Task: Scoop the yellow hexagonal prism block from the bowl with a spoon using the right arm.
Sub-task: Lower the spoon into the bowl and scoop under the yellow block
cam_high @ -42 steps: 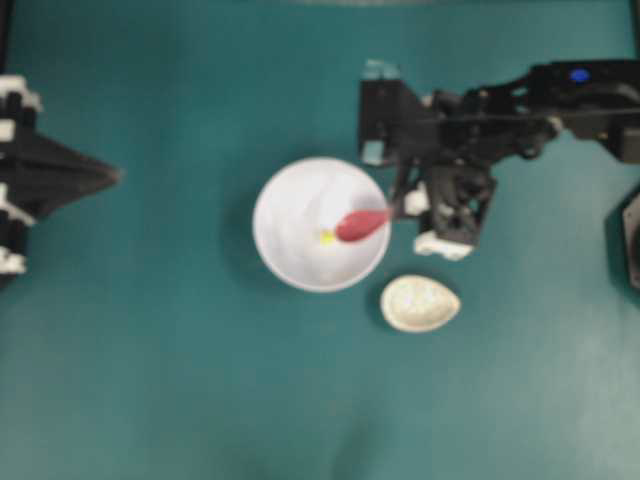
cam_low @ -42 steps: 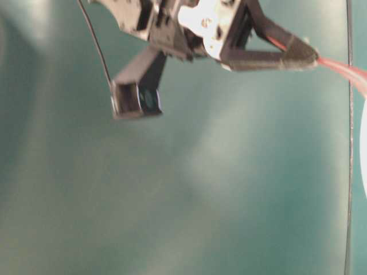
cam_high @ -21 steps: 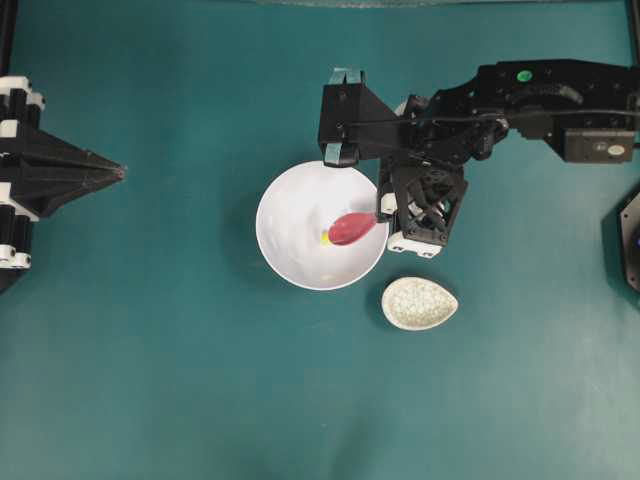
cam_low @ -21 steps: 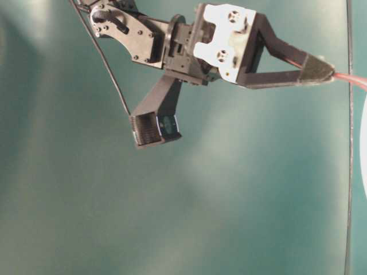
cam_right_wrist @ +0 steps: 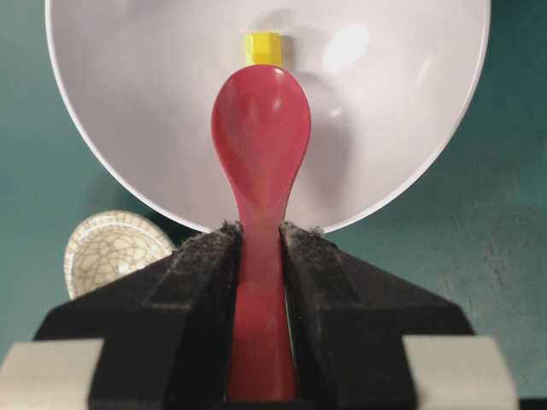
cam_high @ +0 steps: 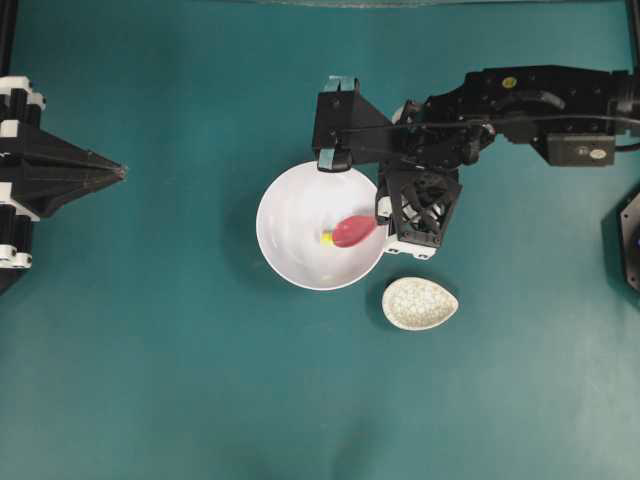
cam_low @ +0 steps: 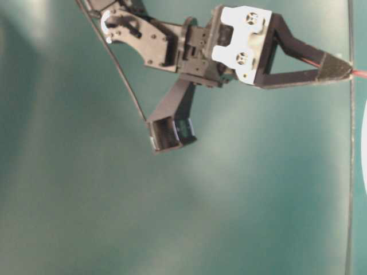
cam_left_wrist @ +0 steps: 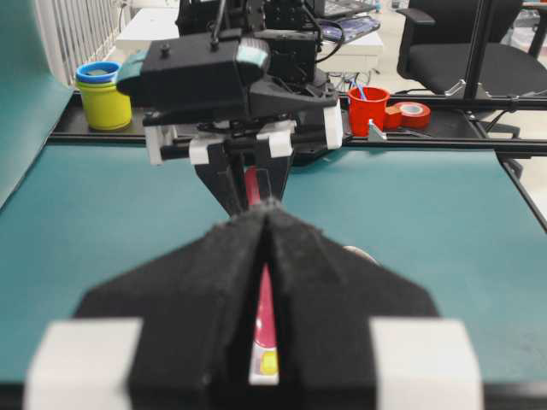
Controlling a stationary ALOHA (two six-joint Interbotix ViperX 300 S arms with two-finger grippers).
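Seen from overhead, the bowl (cam_high: 318, 225) sits a little above the middle of the teal table (cam_high: 200, 380), and the right arm (cam_high: 520, 100) comes in from the 2 o'clock side of it, with its wrist over the bowl's rim at about 3 o'clock. The right gripper (cam_right_wrist: 261, 235) is clamped on the handle of the spoon (cam_right_wrist: 261, 137), its two black fingers (cam_right_wrist: 201, 273) pressed to either side of the pink-red stem, as the right wrist view shows plainly. The scoop reaches over the rim into the bowl, pointing from 3 o'clock toward the centre. The yellow hexagonal prism block (cam_right_wrist: 263, 48) lies on the white floor of the bowl just beyond the tip of the scoop, touching it or very nearly so; in the overhead view the block (cam_high: 326, 238) peeks out at the scoop's 9 o'clock end. A small speckled dish (cam_high: 419, 303) rests on the table at 4 o'clock of the bowl, just beside it but apart. The left gripper (cam_high: 118, 173) waits well away at the 9 o'clock edge of the table, pointing toward the bowl, its fingers pressed together with nothing between them, and the left wrist view shows only a thin slit between the pads.
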